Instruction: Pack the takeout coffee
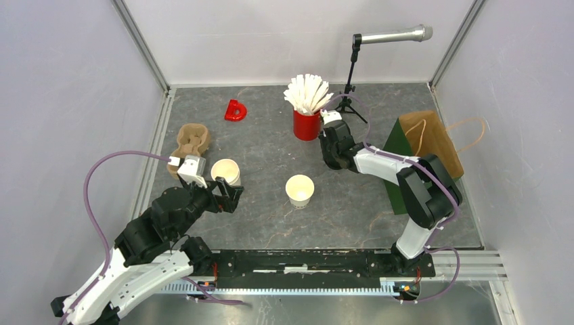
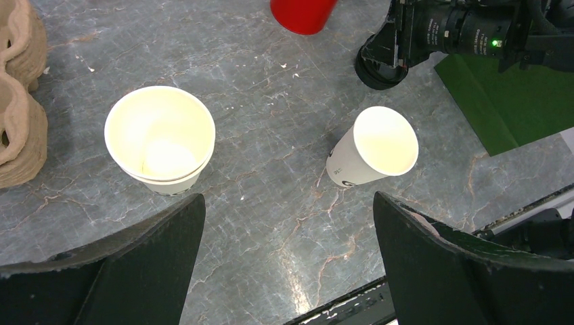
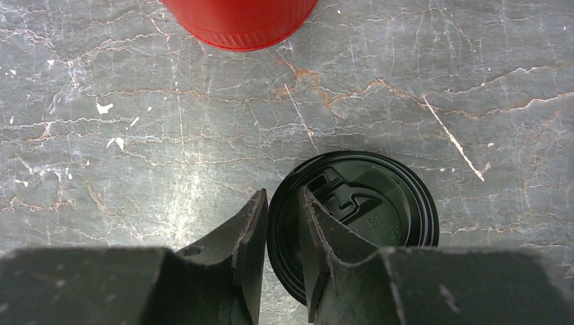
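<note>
Toward the far edge of the tabletop (image 1: 271,223), just in front of the red cup of white sticks (image 1: 306,122), a black lid (image 3: 369,206) lies flat on the marbled grey surface. The right gripper (image 3: 283,210) is on it, jaws drawn nearly together across the lid's rim. One finger sits outside the edge and one on top, about to pinch the rim.

I'd judge the lid to be thin moulded plastic: very light, springy and slick. It is likely to bow or squirt free if squeezed hard, so the rim is the sensible place to hold it. I can find no second lid.

Both white paper cups stand upright and uncovered. The centre cup (image 1: 299,190) is near the middle of the tabletop, and the left cup (image 1: 225,171) is partway toward the left edge. They look empty, so they should be light and easily tipped. Their thin walls would crush out of round, so a gentle grip across the wall just under the rolled lip should suit best.

The left gripper (image 2: 288,203) waits just on the near side of the left cup, jaws spread wide and holding nothing.

Further out, the pulp cup carrier (image 1: 189,143) lies by the left edge. A green paper bag (image 1: 433,139) lies by the right edge.
</note>
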